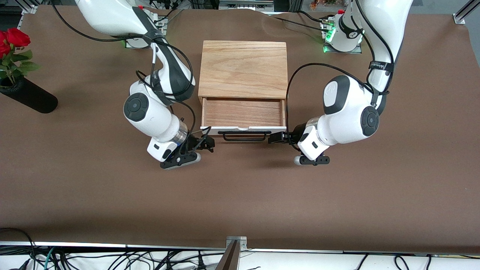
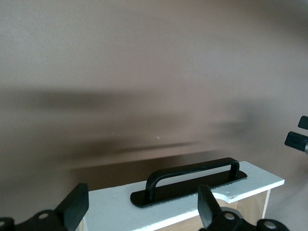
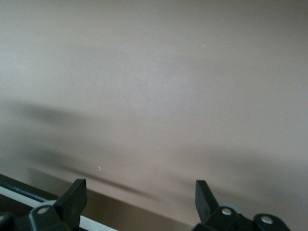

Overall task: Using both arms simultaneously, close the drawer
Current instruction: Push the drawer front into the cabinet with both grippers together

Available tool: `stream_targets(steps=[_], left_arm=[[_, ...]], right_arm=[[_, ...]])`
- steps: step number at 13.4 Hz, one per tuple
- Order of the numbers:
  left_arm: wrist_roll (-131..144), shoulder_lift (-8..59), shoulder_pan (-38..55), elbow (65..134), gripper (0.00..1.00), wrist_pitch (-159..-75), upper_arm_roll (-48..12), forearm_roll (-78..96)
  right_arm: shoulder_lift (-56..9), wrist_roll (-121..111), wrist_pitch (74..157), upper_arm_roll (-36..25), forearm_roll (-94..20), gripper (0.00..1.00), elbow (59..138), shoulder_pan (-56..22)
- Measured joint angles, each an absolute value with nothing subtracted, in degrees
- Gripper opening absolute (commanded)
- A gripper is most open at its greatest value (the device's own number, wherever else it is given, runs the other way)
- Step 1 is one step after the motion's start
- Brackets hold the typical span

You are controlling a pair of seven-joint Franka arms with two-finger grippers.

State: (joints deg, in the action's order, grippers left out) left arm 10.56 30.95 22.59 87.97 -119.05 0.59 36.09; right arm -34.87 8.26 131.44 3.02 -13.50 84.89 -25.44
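Note:
The oak box (image 1: 243, 69) stands mid-table with its drawer (image 1: 243, 112) pulled out and empty. The drawer's white front panel (image 1: 213, 130) carries a black wire handle (image 1: 246, 135). My left gripper (image 1: 276, 138) is open, high above the table in front of the panel's end toward the left arm. In the left wrist view its open fingers (image 2: 77, 208) frame the panel (image 2: 115, 207) and handle (image 2: 192, 175). My right gripper (image 1: 205, 144) is open, high above the table by the panel's other end. In the right wrist view its fingers (image 3: 73, 198) are spread over brown table, with a strip of the panel (image 3: 14, 195) at the edge.
A black vase (image 1: 32, 98) with red roses (image 1: 13, 39) stands toward the right arm's end of the brown table (image 1: 240, 195). The right gripper's fingertips (image 2: 299, 138) show at the edge of the left wrist view. Cables hang along the table's near edge.

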Motion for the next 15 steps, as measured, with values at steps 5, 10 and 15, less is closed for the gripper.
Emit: stream_targets(steps=[5,10,15], left_arm=[[10.56,33.18,22.77,87.97,1.0,-119.04,-0.78,36.09],[10.56,34.28,22.88,88.02,1.0,-118.6,-1.75,36.09],[10.56,34.46,22.87,88.36,1.0,-117.59,-1.76,36.09]], right_arm=[[-36.73,11.48,130.06,3.08,-13.82,1.0,84.99,-29.35],[-37.0,11.82,122.69,2.52,-17.02,1.0,84.68,-29.38],[-36.85,11.82,119.96,2.21,-17.26,1.0,84.35,-29.32]])
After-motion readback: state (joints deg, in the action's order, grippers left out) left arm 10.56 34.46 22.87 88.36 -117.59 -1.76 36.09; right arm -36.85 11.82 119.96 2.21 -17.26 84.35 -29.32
